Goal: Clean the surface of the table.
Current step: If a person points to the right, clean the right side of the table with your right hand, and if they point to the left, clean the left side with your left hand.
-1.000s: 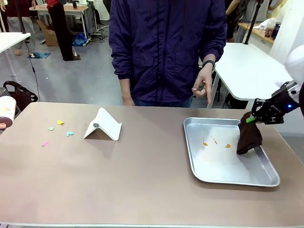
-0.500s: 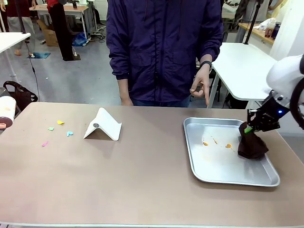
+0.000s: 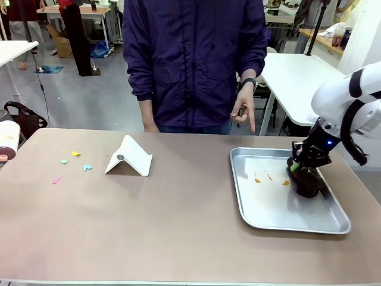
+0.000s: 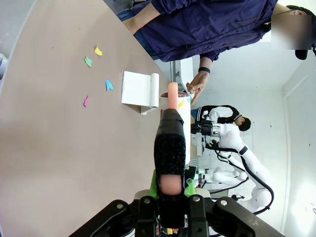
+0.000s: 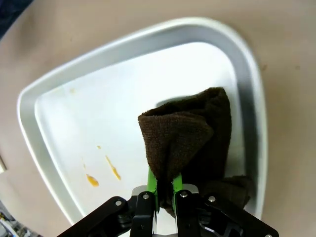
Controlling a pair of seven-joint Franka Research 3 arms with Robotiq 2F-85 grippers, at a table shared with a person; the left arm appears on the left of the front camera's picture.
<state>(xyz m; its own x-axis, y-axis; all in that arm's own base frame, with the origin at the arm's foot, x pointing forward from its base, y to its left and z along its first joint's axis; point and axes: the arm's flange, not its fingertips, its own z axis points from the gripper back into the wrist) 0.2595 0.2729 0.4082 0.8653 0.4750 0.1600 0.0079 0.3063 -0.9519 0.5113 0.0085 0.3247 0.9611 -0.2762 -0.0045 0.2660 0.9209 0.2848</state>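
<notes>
Currently on table [image 3: 178,226]: four scraps [image 3: 87,167], one tray [image 3: 277,205].

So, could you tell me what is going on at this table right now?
The right gripper pinches a dark cloth, which sits bunched on the floor of the steel tray beside some orange smears. The left gripper holds a black-and-pink tool at the left end of the table. Coloured paper scraps lie on that side, near a white stand. A person stands at the far side, one hand raised.
</notes>
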